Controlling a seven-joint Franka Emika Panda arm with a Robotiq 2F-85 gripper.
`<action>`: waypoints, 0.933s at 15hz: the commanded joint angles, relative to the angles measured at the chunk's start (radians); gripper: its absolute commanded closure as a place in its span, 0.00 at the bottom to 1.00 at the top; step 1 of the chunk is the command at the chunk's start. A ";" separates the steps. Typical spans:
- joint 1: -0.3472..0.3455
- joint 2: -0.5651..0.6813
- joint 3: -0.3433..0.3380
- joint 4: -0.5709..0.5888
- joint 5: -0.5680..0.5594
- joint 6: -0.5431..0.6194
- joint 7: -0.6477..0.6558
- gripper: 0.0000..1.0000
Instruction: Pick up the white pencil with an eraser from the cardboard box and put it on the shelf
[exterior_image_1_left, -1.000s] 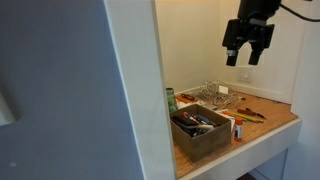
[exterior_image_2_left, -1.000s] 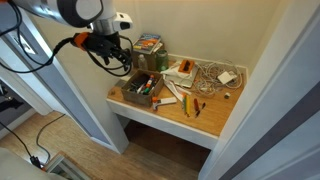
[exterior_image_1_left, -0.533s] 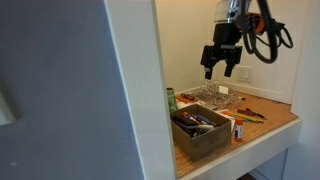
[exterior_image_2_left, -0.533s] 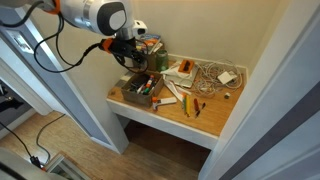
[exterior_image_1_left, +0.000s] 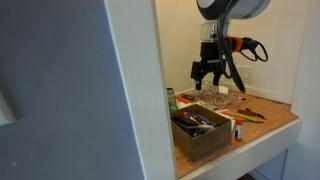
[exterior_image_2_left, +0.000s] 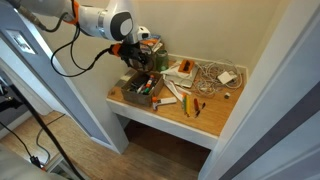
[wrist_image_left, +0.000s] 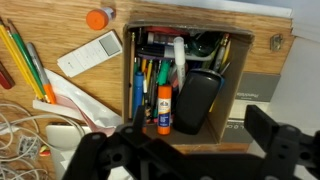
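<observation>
**Arm poised above the box**

We see the gripper hanging fingers-down, spread wide and empty, over the dull brown cardboard box on the smooth wooden shelf. Among its crowded pens, we can single out the white pencil.

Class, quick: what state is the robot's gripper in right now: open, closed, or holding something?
Gripper: open, holding nothing, hovering over the cardboard box.

Crammed cardboard box; apparently clear above it.
</observation>
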 joint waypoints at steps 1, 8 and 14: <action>-0.012 0.000 0.012 0.004 -0.002 -0.002 0.002 0.00; -0.014 0.058 0.011 0.046 0.003 0.035 0.002 0.00; -0.021 0.187 0.007 0.128 -0.018 0.135 0.017 0.22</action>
